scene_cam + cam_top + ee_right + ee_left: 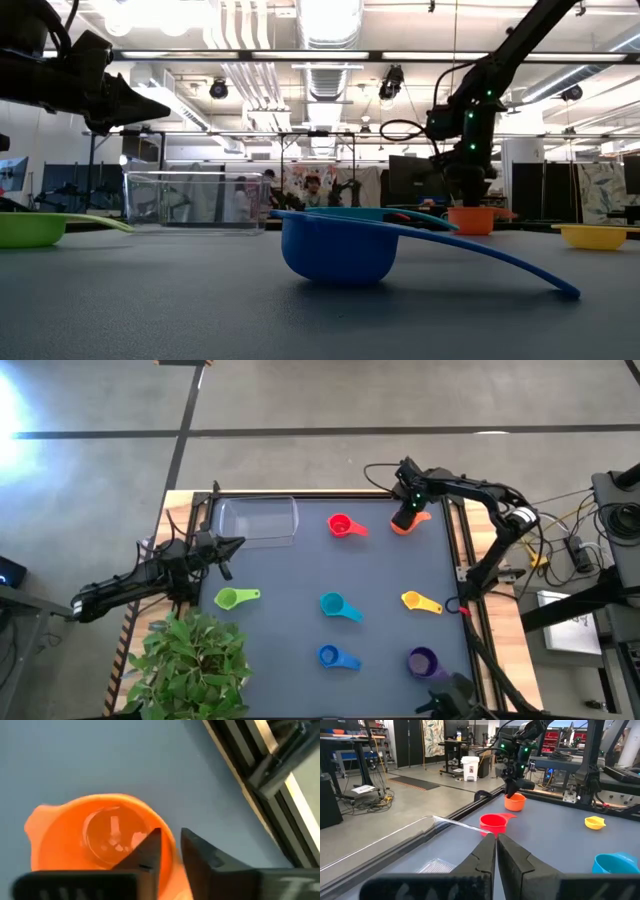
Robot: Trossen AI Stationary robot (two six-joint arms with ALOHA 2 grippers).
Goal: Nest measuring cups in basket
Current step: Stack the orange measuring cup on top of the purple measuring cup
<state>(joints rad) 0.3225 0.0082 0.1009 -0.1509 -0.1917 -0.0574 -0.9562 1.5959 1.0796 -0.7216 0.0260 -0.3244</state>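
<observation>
The right pincer (167, 852) pinches the rim of the orange cup (100, 842), one finger inside the bowl and the other outside its wall, at the far right corner of the desk (380, 575). The clear tub (258, 520), the landmark here, stands at the far left, with the red cup (340, 525) between it and the orange one. The left pincer (496, 851), pressed together and empty, waits just beside the tub's near left corner.

The hold takes in only a thin arc of plastic, so the cup may swing or tilt as it rises, or slip out altogether and fall back onto the desk. The orange cup also sits close to the desk's raised edge rail, where a sideways lurch could knock it against the frame. The straight route to the tub crosses over the red cup, so a low carry might clip it and shove it away. The tub itself looks light, and a drop against its wall rather than inside could push it toward the waiting left arm.

Nearer the viewer than the tub lie the green cup (232, 598), then the teal cup (335, 606), yellow cup (418, 601), blue cup (334, 656) and purple cup (422, 660), all well apart from it. None is in the tub yet, so nesting order remains an open risk.
</observation>
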